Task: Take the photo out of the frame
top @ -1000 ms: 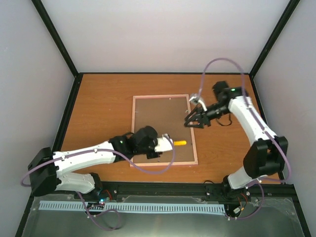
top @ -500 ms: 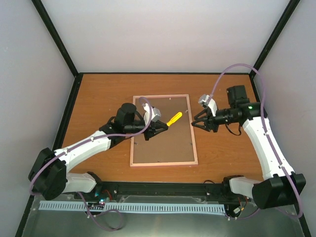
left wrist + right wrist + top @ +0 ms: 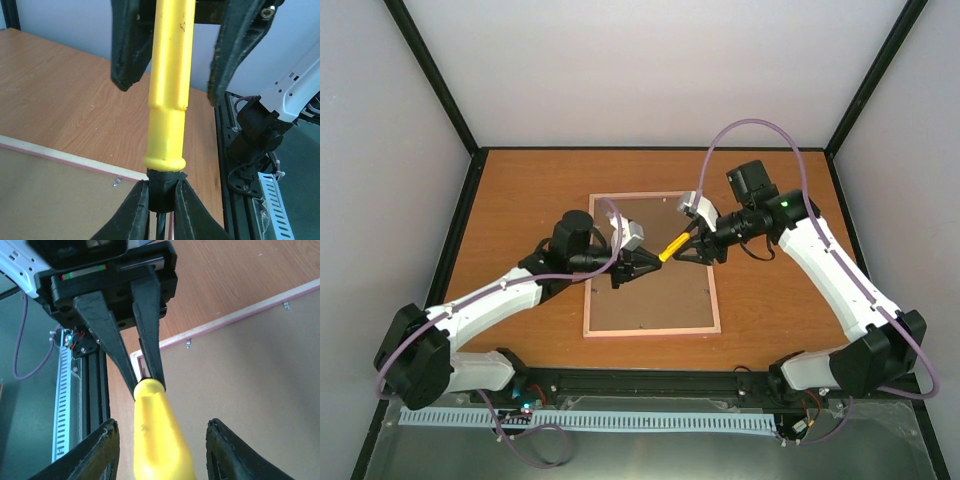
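The frame [image 3: 713, 290] lies back-up on the table, its pink edge around the brown backing board [image 3: 655, 295]. The photo is hidden under the board. My left gripper [image 3: 645, 262] is shut on the black collar of a yellow-handled screwdriver [image 3: 672, 247] and holds it above the board. The left wrist view shows this grip [image 3: 161, 187] below the handle [image 3: 170, 90]. My right gripper [image 3: 688, 247] is open. Its jaws stand on either side of the yellow handle [image 3: 157, 440] without touching it. The frame edge [image 3: 235, 315] and board [image 3: 250, 380] lie below.
Small metal retaining tabs [image 3: 188, 344] sit along the frame's inner edge, one also in the left wrist view [image 3: 117, 182]. Bare wooden table [image 3: 520, 200] surrounds the frame. Black posts and grey walls enclose the workspace. A black rail [image 3: 650, 380] runs along the near edge.
The left gripper carried the screwdriver from the frame's near part up to its middle. The right gripper then moved left, so its open jaws now straddle the handle.
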